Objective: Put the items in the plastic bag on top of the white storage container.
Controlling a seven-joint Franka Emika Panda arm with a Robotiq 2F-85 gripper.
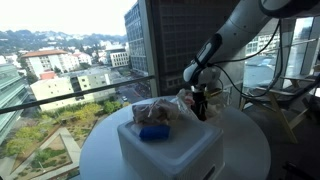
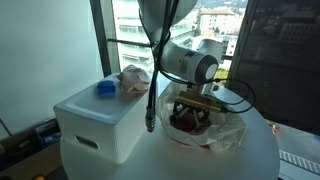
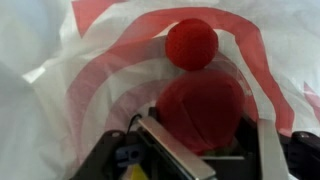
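We can read no text, brand, number or sign in any view. In the wrist view the plastic bag [image 3: 60, 100] carries red printed bands [image 3: 110, 55] arcing from 9 o'clock over 12 to 3 o'clock, but we make out no letters in them. The white storage container [image 2: 100, 125] shows us no label.

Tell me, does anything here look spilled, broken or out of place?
Nothing looks spilled or damaged. The plastic bag lies crumpled and open on the table beside the white container, with the tool reaching into it. Two red round items are inside; a blue item and a wrapped bundle sit on the container.
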